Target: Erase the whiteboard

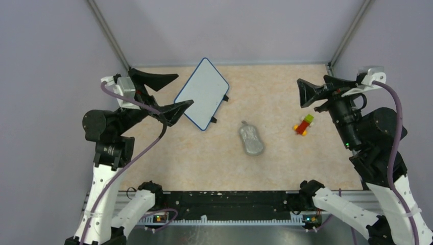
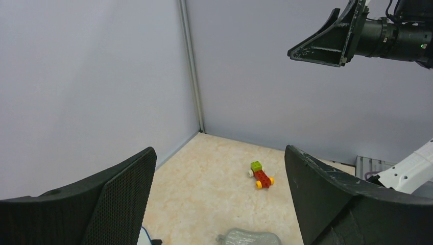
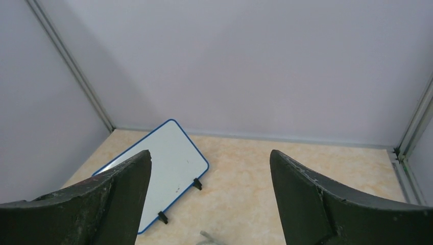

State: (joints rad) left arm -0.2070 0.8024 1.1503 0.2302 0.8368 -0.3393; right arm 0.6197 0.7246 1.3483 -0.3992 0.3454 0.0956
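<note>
The whiteboard (image 1: 201, 92) lies flat at the back left of the table, with a blue rim, black feet and a white face that is blank except for a tiny red speck. It also shows in the right wrist view (image 3: 171, 161). A light grey oval eraser pad (image 1: 250, 139) lies on the table near the middle, apart from the board. Its edge shows in the left wrist view (image 2: 250, 238). My left gripper (image 1: 185, 90) is open and empty, raised over the board's left edge (image 2: 219, 153). My right gripper (image 1: 305, 94) is open and empty, raised at the right (image 3: 209, 153).
A small toy car (image 1: 304, 125) of red and green bricks with yellow wheels sits right of the eraser pad, below my right gripper; it also shows in the left wrist view (image 2: 261, 175). Grey walls enclose the table on three sides.
</note>
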